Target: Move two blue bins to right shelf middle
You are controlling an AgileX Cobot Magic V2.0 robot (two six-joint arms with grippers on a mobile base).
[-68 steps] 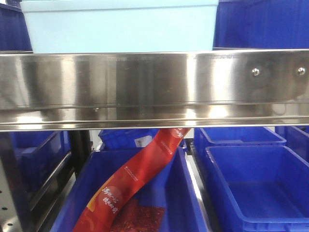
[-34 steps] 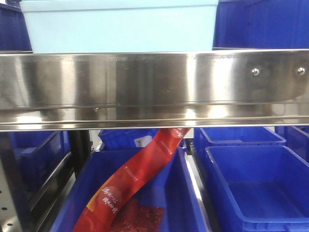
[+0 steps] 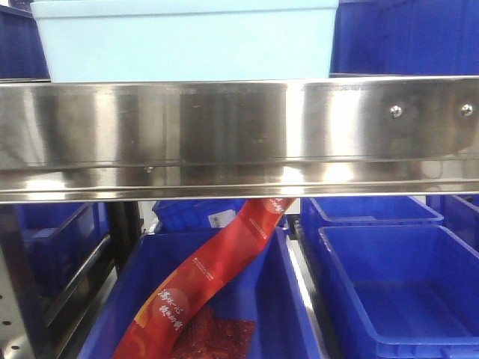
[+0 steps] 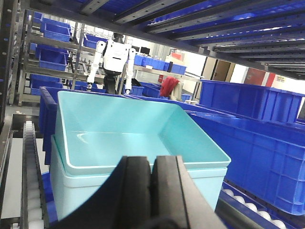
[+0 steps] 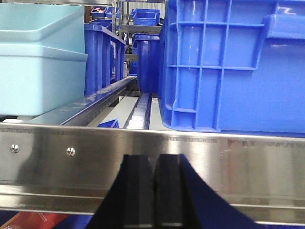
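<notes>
we saw the two aqua bins (image 4: 138, 143) nested on the steel shelf (image 3: 239, 134), probably for one lift. left end effector (image 4: 151, 191) and right end effector (image 5: 154, 191) were together, holding nothing.

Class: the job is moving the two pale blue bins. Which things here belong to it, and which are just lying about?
Job: pale blue bins, nested one inside the other; left gripper; right gripper.

Lying about: dark blue bins, red packet, steel rail.
</notes>
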